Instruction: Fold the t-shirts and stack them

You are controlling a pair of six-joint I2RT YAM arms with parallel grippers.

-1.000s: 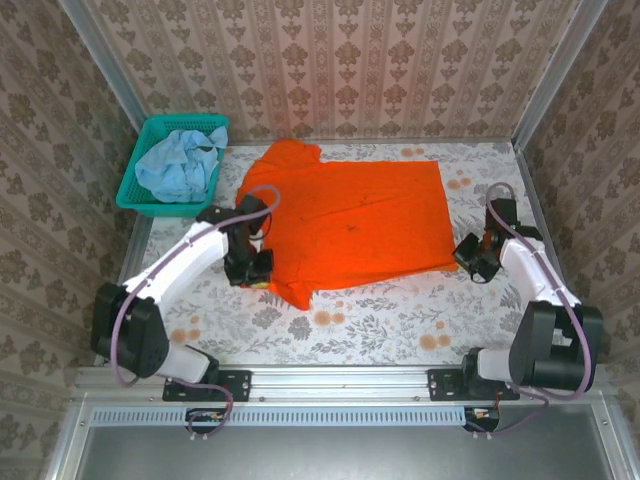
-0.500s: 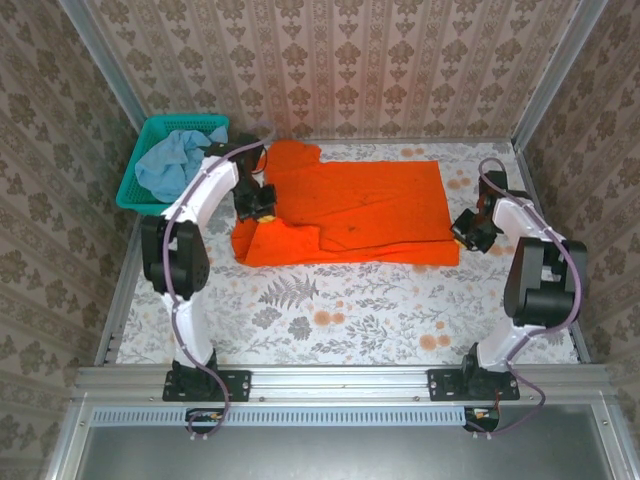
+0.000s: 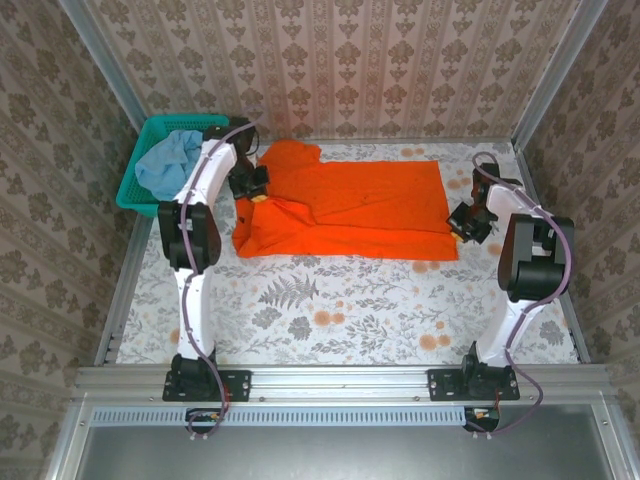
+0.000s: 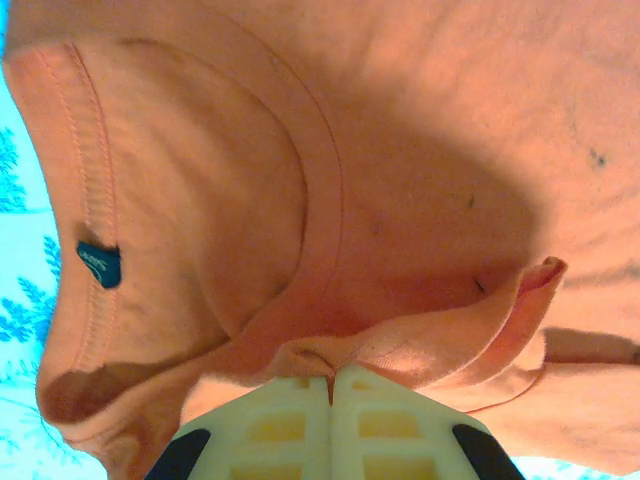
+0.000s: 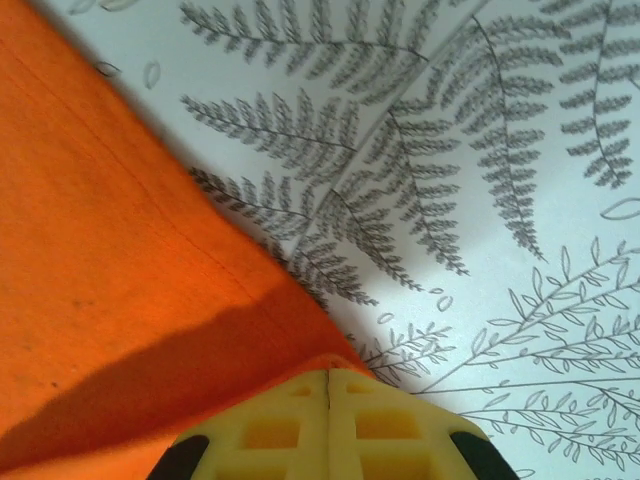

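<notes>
The orange t-shirt (image 3: pixel 370 205) lies spread across the far half of the table, its near edge doubled back over itself. My left gripper (image 3: pixel 256 192) is shut on a bunched fold of the shirt near its left end. In the left wrist view the cream fingers (image 4: pixel 270 425) pinch orange cloth (image 4: pixel 420 150) just below the collar. My right gripper (image 3: pixel 462 224) is shut on the shirt's right corner. The right wrist view has the yellow fingers (image 5: pixel 390 425) closed on the tip of that corner (image 5: pixel 110 260). The pale blue t-shirt (image 3: pixel 165 165) sits crumpled in the basket.
The teal mesh basket (image 3: pixel 128 195) stands at the far left corner beside the wall. The floral tablecloth (image 3: pixel 350 310) stretches bare from the shirt to the near rail. Patterned walls close in on three sides.
Both grippers have travelled from mid-table toward the far side, each still shut on the orange shirt. The shirt's near edge came with them, so it now covers a narrower strip.
</notes>
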